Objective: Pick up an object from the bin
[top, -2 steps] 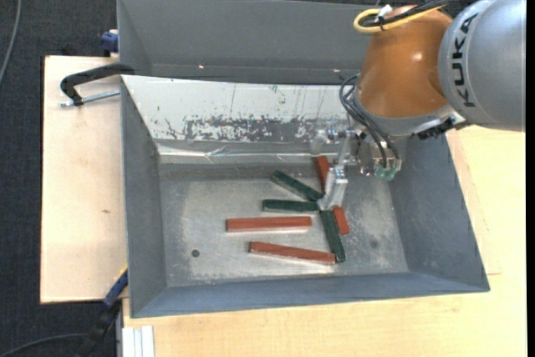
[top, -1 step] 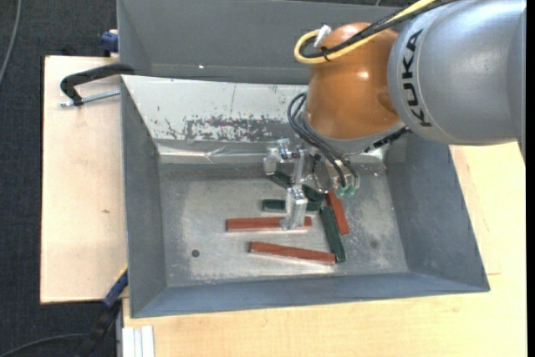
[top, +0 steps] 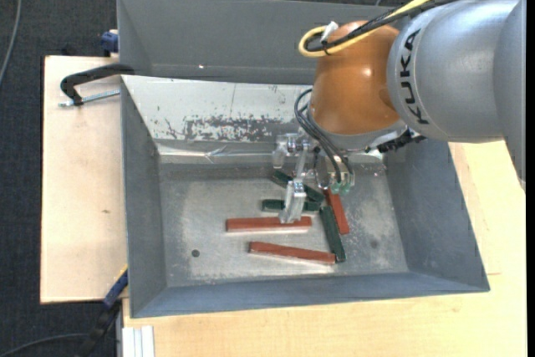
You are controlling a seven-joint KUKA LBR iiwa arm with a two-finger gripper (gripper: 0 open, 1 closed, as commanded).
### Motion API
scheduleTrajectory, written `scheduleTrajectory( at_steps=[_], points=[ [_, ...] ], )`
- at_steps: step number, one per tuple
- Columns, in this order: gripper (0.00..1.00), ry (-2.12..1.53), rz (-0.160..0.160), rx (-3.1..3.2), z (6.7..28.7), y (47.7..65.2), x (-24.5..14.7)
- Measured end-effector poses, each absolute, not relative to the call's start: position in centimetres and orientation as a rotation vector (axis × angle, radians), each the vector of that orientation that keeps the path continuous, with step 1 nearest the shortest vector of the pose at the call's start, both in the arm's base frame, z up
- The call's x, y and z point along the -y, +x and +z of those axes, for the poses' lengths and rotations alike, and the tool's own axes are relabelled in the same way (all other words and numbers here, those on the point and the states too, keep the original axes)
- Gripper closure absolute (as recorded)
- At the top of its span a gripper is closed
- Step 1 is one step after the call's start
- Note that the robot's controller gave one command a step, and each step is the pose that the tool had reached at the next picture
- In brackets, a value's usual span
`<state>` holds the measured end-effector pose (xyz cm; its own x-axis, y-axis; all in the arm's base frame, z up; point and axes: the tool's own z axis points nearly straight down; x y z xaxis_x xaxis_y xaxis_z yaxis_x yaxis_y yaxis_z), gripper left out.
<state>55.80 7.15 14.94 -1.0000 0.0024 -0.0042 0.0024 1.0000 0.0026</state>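
Note:
My gripper [top: 293,211] hangs low over the middle of the bin floor, just above a small cluster of flat sticks. Its tip is at the right end of a red-brown stick [top: 261,224] that lies level. A short dark green stick [top: 273,205] lies just left of the gripper. To its right, a red-brown stick [top: 338,216] and a dark green stick [top: 333,238] lie tilted side by side, partly under the gripper's body. I cannot make out anything held in the gripper.
Another red-brown stick [top: 290,252] lies nearer the front wall, its right end meeting the green stick. The arm with its orange cover and cables reaches in from the right and hides the bin's back right part.

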Motion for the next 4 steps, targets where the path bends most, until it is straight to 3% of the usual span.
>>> scheduleTrajectory(
  at_steps=[1, 2, 4],
  points=[
    [0.0, -0.182, 0.002, -3.133, 9.6, 52.5, -8.1],
    [1.0, -0.08, 0.005, -3.13, 7.5, 51.5, -8.5],
    [1.0, -0.08, 0.004, -3.132, 7.7, 51.4, -8.5]
  ],
)
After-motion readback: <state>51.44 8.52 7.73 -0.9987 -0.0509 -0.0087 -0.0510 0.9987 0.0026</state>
